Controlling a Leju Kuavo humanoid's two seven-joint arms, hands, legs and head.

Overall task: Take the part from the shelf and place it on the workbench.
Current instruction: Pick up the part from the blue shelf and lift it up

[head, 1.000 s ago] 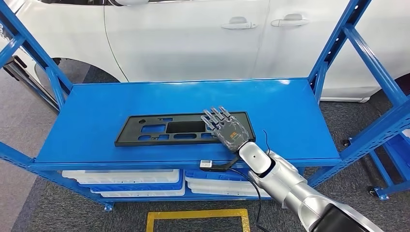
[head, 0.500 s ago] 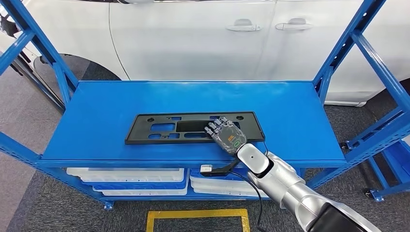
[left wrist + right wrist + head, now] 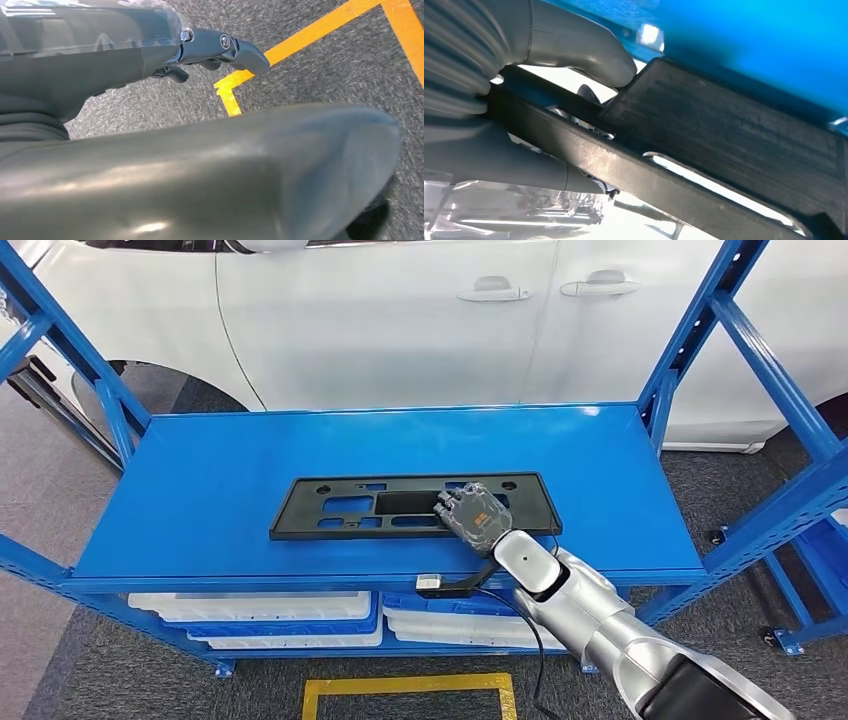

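A flat black plastic part (image 3: 525, 502) with several cut-outs lies on the blue shelf top (image 3: 220, 470), near its front edge. My right hand (image 3: 472, 512) is on the part's right half, fingers curled over it. In the right wrist view the grey thumb (image 3: 579, 47) lies on one side of the part's bar (image 3: 724, 135) and the fingers on the other, so the hand grips it. My left hand (image 3: 220, 47) hangs low over the floor and holds nothing.
Blue uprights (image 3: 700, 330) frame the shelf on both sides. A white car (image 3: 400, 310) stands right behind it. White and blue bins (image 3: 260, 608) sit on the lower level. A black bracket with cable (image 3: 450, 582) is fixed to my right wrist. Yellow tape (image 3: 410, 683) marks the floor.
My right hand's fingers, stretched flat over the part a second ago, have curled down onto it. The part has slid a little to the right on the shelf. The camera swayed briefly.
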